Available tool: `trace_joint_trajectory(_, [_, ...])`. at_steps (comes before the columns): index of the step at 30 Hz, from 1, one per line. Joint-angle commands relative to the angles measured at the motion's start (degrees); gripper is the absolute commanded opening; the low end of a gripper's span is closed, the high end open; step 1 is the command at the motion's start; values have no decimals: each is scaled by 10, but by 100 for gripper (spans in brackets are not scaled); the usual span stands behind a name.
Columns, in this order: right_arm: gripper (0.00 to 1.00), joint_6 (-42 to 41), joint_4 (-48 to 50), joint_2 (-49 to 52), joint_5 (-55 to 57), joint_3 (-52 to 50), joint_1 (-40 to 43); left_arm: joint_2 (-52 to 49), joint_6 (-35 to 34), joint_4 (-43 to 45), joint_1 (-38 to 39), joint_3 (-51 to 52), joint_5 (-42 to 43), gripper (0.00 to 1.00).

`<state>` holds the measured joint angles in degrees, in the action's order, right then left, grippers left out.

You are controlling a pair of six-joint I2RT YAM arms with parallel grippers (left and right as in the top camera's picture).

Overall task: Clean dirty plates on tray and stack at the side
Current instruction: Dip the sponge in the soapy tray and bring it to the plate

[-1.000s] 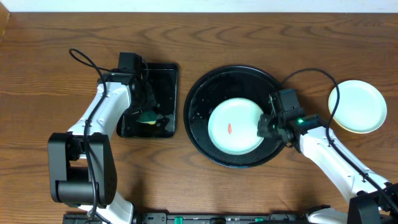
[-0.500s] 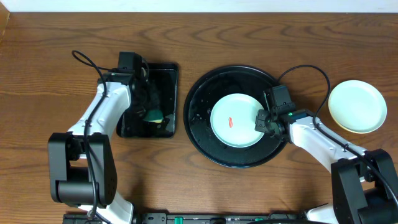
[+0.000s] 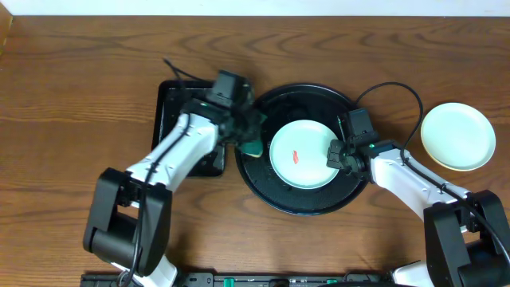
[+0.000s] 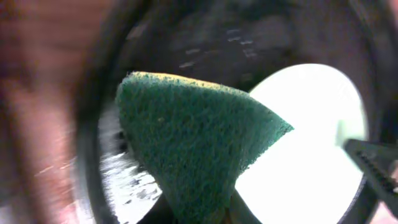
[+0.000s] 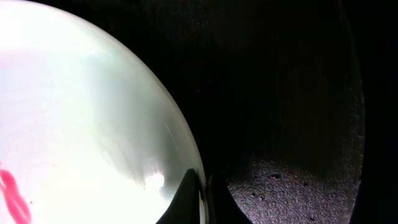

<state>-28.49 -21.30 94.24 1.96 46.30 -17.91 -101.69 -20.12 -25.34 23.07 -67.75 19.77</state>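
Note:
A pale mint-blue plate (image 3: 301, 154) with a small red smear (image 3: 295, 157) lies in the round black tray (image 3: 263, 179). My right gripper (image 3: 335, 156) is shut on the plate's right rim; in the right wrist view the rim (image 5: 200, 186) runs between its fingers (image 5: 188, 196). My left gripper (image 3: 248, 138) is shut on a green sponge (image 3: 253, 147), which hangs over the tray's left side just beside the plate. The left wrist view shows the sponge (image 4: 193, 143) in front of the plate (image 4: 311, 143).
A pale plate (image 3: 457, 134) with a yellow edge showing beneath it sits on the table at the far right. A rectangular black tray (image 3: 169, 104) lies left of the round tray, partly under my left arm. The right arm's cable (image 3: 398, 92) loops above the tray's right edge.
My left arm has swung right from the rectangular tray, carrying the sponge to the round tray's left side. The right gripper lowered slightly, then stayed put.

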Motion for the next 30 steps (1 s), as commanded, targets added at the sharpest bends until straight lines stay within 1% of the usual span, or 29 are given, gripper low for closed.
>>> trace_joint_trajectory(1, [1,1,2,21,8,0,2,-1,-23,31,36,-13,-26,8])
trace_joint_trajectory(3, [1,0,1,21,8,0,2,1,-27,29,43,-13,-55,8])
trace_joint_trajectory(6, [1,0,-1,21,8,0,2,12,-27,7,30,-13,-101,8])
trace_joint_trajectory(9, [1,1,-2,21,8,0,2,32,-21,-33,-5,-16,-171,8])
trace_joint_trajectory(14, [1,0,1,21,8,0,2,50,20,-82,-80,-15,-254,8])
trace_joint_trajectory(17, [1,0,2,21,8,0,2,35,30,-72,-114,-6,-254,8])
trace_joint_trajectory(20, [1,0,2,21,8,0,2,3,30,-58,-130,1,-254,8])
trace_joint_trajectory(24, [1,0,0,21,7,0,2,-50,62,-22,-135,2,-254,8])
trace_joint_trajectory(30, [1,0,-3,21,8,0,2,-95,64,9,-135,2,-254,8])
